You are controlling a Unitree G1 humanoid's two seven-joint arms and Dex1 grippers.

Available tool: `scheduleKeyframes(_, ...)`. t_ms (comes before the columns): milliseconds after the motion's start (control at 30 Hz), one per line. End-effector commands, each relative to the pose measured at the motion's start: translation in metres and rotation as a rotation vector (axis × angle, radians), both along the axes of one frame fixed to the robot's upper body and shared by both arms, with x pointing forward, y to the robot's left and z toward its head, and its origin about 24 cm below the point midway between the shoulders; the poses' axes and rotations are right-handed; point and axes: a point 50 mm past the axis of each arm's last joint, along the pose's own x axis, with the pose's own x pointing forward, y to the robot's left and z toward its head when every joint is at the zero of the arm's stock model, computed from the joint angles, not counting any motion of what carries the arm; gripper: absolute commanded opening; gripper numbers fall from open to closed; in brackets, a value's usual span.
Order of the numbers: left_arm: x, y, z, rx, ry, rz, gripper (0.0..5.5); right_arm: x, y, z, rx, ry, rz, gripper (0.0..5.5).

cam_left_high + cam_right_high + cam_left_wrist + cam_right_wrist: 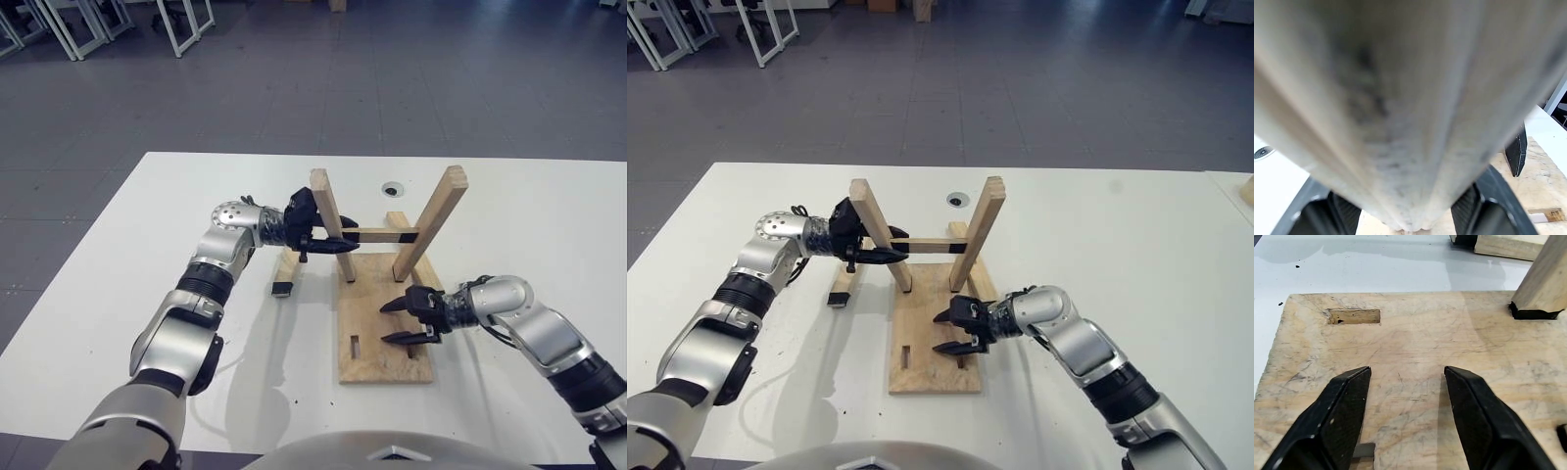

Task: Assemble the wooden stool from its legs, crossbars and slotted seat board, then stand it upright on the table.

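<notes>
seat board (382, 367): lies flat on the white tabletop (176, 206), between the two arms.
left leg (325, 206): stands in the far end of the board and leans outward to the left.
right leg (436, 211): stands in the far end of the board and leans outward to the right, so the pair forms a v.
crossbar (377, 235): runs level between the two legs, about halfway up.
left end effector (348, 246): closed around the left leg at crossbar height, with a finger (1469, 213) on either side of the wood.
right end effector (1408, 372): partly open with nothing between its fingers, just above the board's near right part.
slot (1354, 316): an unfilled cutout in the board, near the right end effector.
loose wooden piece (286, 266): lies flat on the tabletop just left of the board, with a black tip at its near end.
second loose piece (396, 219): lies flat beyond the board, behind the crossbar.
</notes>
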Motion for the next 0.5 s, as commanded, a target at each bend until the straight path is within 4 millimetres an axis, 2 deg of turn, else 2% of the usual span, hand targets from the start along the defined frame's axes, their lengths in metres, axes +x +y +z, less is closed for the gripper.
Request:
scheduleKeyframes(33, -0.004, -0.006, -0.013, 0.104, 0.014, -0.003, 2.76, -0.006, -0.001, -0.012, -0.049, 0.021, -0.030, 2.82)
scheduleKeyframes(167, -0.004, -0.005, -0.010, 0.099, 0.008, 0.001, 3.47, -0.009, -0.002, -0.016, -0.061, 0.024, -0.045, 2.82)
scheduleKeyframes(267, -0.006, 0.004, -0.008, 0.141, 0.035, -0.036, 3.96, -0.010, -0.003, -0.018, -0.063, 0.026, -0.066, 2.82)
scheduleKeyframes(367, -0.009, 0.029, -0.002, 0.252, 0.090, -0.077, 4.43, -0.010, -0.003, -0.019, -0.057, 0.024, -0.093, 2.82)
scheduleKeyframes(500, -0.003, 0.063, 0.007, 0.398, 0.056, 0.022, 4.47, -0.012, -0.001, -0.020, -0.052, 0.023, -0.107, 2.82)
